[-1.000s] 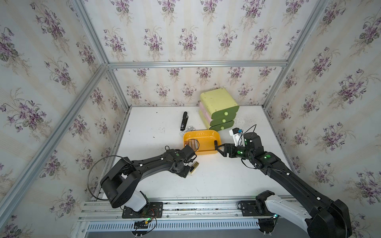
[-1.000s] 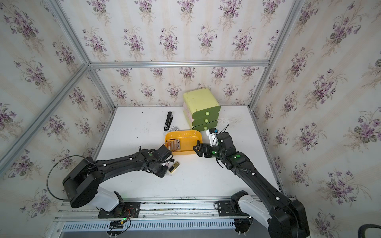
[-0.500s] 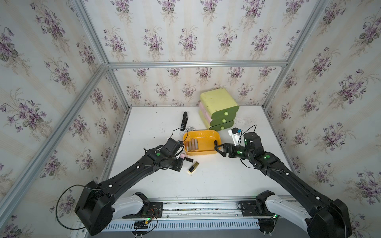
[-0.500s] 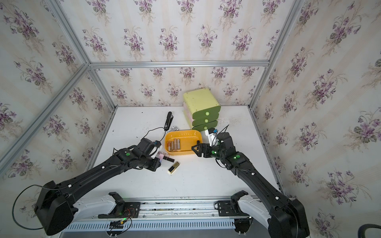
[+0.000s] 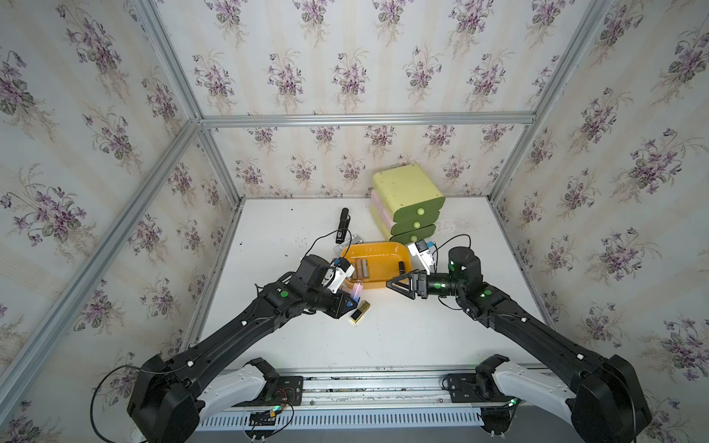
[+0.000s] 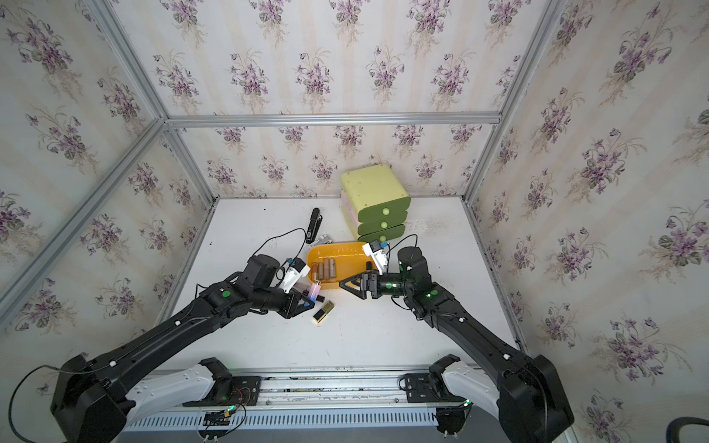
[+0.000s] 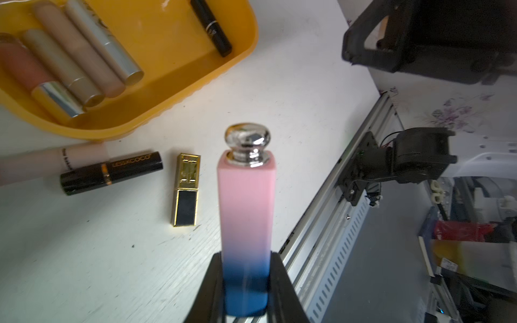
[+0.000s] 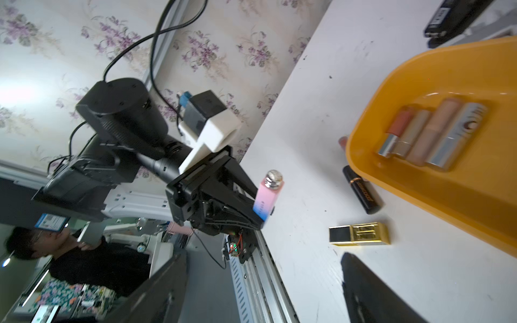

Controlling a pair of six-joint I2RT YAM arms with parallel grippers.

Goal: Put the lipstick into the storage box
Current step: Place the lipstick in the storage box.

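since a second ago the left arm (image 5: pixel 249 326) has lifted the pink-to-blue lipstick (image 5: pixel 356 291), which was already in its grasp; the right arm (image 5: pixel 537 337) has shifted and turned a little.

in both top views the left arm reaches from the lower left to the middle of the frame. the left jaws are clenched on the blue end of the lipstick (image 7: pixel 246 209), its silver cap pointing away from them. it is held off the desk (image 5: pixel 383 337), just in front of the lower left corner of the storage box (image 5: pixel 383 253) and not inside it. right of the jaws a gold lipstick (image 5: pixel 359 311) lies flat on the desk. in the left wrist view a black lipstick (image 7: pixel 112 173) and a pale tube (image 7: pixel 56 159) lie beside it, close to the box's rim.

the orange-yellow storage box (image 6: pixel 345 251) sits mid-frame with several beige and silver lipsticks (image 5: pixel 362 268) side by side and one small black lipstick (image 5: pixel 401 266) near its right end. the right jaws are spread wide, holding nothing, at the box's lower right corner. above the box stands a yellow-green drawer unit (image 5: pixel 406 191).
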